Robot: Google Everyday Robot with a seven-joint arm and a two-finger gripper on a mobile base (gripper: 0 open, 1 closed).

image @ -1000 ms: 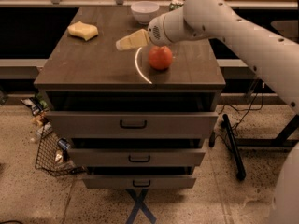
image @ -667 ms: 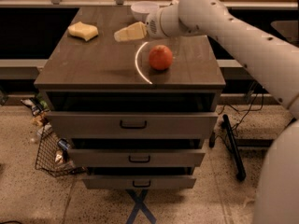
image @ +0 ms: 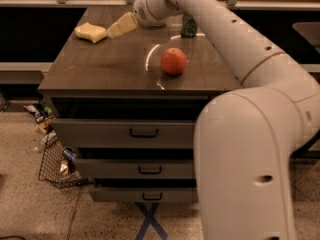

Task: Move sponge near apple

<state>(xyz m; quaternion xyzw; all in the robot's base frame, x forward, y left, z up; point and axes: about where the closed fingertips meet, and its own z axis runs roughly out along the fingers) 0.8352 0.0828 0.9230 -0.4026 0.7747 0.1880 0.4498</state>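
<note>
- Having swung the gripper (image: pixel 121 25) left and farther back from the apple (image: pixel 173 61) since a second ago; now hovering just right of the sponge (image: pixel 91 32); cannot tell how wide it is standing.
- Sponge lying at the far-left corner of the table top (image: pixel 110 69), near the left edge; bare room stretching toward the apple.
- Counting: one sponge, one apple, one green can (image: pixel 189 25), three drawers (image: pixel 144 132).

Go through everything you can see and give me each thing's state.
sponge: lying on the cabinet top, far left.
apple: resting mid-top, apart from the sponge.
green can: upright at the back.
drawers: all three closed.
gripper: low, beside the sponge's right edge.
</note>
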